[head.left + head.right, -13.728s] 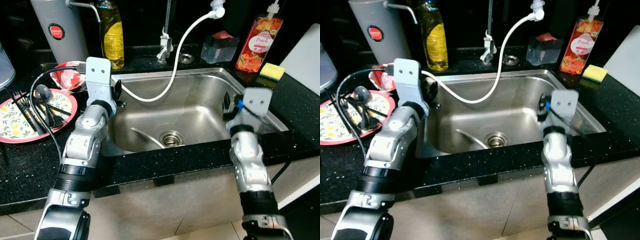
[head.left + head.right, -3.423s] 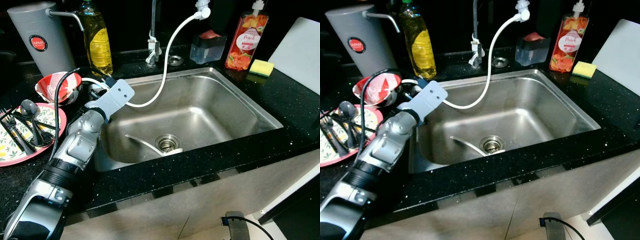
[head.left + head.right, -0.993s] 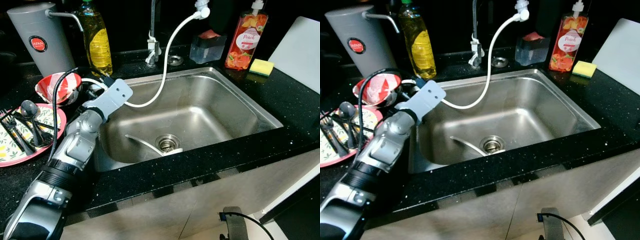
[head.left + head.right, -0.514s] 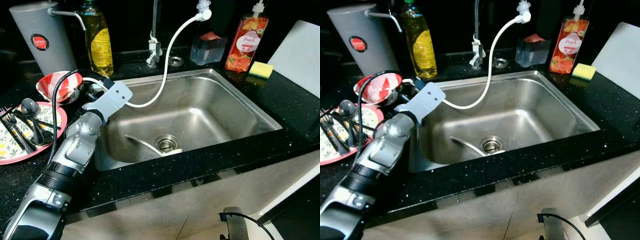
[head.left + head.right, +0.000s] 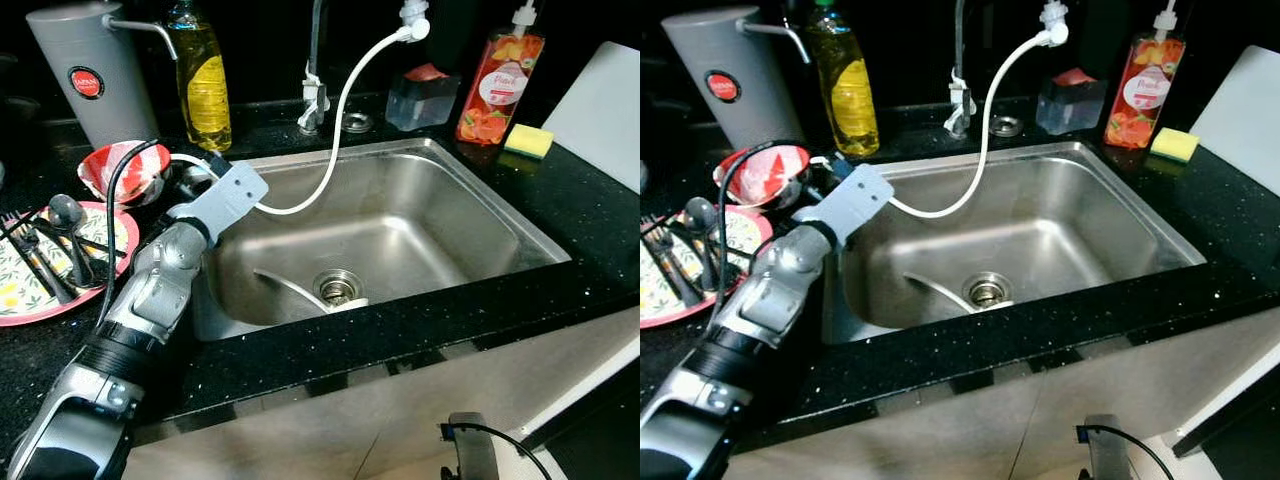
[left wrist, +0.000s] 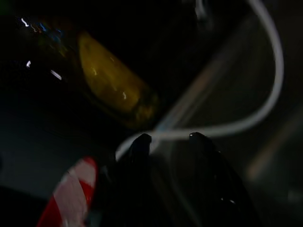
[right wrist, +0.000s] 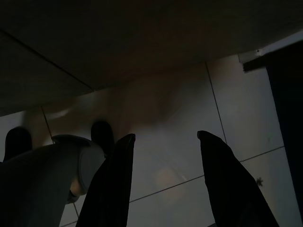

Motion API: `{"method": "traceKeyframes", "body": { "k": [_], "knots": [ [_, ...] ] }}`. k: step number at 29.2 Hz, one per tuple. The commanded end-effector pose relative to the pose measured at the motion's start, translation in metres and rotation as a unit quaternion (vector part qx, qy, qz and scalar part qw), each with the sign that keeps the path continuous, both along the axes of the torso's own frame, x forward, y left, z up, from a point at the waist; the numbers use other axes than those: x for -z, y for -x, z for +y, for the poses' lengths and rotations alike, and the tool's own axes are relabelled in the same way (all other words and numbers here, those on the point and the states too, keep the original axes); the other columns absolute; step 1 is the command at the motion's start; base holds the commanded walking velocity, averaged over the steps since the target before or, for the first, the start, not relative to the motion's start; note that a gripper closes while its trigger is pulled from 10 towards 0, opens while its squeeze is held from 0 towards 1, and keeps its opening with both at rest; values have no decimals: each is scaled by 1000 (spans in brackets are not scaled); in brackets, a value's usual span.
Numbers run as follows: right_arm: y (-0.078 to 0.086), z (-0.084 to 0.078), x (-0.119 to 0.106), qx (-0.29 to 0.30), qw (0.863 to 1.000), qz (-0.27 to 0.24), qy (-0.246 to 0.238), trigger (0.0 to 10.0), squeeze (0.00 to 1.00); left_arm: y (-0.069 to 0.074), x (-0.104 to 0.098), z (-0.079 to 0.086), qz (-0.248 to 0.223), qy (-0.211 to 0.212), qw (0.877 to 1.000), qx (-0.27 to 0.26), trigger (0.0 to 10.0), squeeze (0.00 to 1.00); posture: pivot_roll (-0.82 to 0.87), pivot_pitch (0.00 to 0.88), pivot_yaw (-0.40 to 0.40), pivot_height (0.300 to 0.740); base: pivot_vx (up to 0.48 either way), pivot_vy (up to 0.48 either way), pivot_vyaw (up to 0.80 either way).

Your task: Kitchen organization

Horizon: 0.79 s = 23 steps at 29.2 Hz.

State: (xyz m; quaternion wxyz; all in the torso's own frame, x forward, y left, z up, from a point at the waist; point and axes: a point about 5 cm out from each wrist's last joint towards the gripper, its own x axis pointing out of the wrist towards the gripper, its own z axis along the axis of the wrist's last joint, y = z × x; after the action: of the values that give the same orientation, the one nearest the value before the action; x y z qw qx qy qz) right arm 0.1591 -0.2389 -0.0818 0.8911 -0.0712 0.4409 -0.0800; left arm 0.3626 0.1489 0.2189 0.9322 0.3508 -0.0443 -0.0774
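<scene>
1. Left eye view: the left arm is reaching forward and up from the lower left, bent at the elbow, its wrist plate lying over the left rim of the sink (image 5: 480, 200). The left claw (image 5: 195, 172) is just above the left rim of the sink, touching the white hose (image 5: 335, 120). A plate (image 5: 30, 290) with dark cutlery (image 5: 65, 235) is lying left of the arm.
2. Right eye view: a yellow bottle (image 5: 850, 85) and a grey canister (image 5: 725, 75) are standing behind the bowl.
3. Left wrist view: the left claw's fingers (image 6: 139, 144) are standing slightly apart, holding nothing, the hose passing just beyond their tips.
4. Right wrist view: the right claw (image 7: 163, 137) is hanging open and empty over the tiled floor (image 7: 236, 113).
</scene>
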Motion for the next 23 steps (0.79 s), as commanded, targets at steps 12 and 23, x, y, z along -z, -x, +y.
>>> {"method": "traceKeyframes", "body": {
  "k": [12, 23],
  "knots": [
    [8, -65, -21, 212, 975, -64, 32, 10000, 0, 4, -46, 6, 37, 407, 911, 63, 10000, 0, 12, 0, -21, 740, 0, 0, 0],
    [5, -142, -73, 446, 869, -205, 58, 10000, 0, 15, -58, -2, 2, 425, 902, 83, 10000, 0, 3, 0, -20, 740, 0, 0, 0]
  ]
}}
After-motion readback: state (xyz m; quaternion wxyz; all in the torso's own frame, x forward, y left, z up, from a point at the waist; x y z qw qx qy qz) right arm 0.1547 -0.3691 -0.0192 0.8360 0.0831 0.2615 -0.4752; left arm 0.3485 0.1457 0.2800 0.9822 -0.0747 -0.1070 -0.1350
